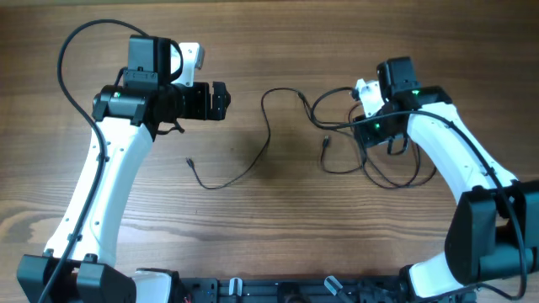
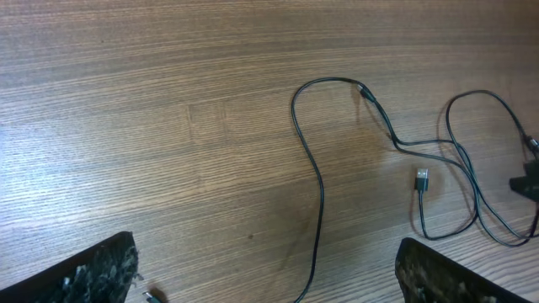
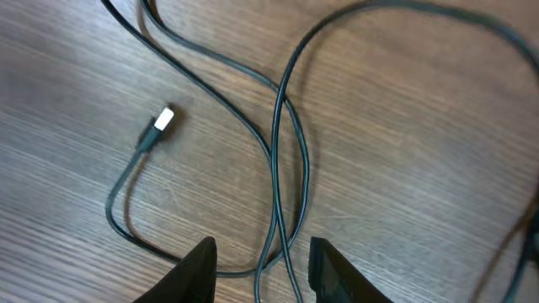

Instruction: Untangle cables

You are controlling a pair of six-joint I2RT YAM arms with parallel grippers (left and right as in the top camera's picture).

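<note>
Wood-grain worktop (image 1: 269, 244) carries the cables (image 3: 278, 99) mid-task. One strand (image 1: 267, 135) trails loose from the middle toward the near-left corner, while the rest lie looped and crossed nearer the right edge, with a silver-tipped plug (image 3: 164, 118) lying free beside them. Low over the crossing hangs the right end effector (image 3: 263, 268), its jaws partly apart and astride two strands, pinching neither. Left of the middle, the left end effector (image 1: 221, 101) hovers well apart from the wires, jaws spread wide and empty. Work appears to be at the separating stage, with one cable largely drawn out and the loops not yet undone. The next move likely calls for closing on a single strand beside the crossing, not both. That strand would then be drawn sideways clear of its neighbour, slowly enough that the plug does not snag.
</note>
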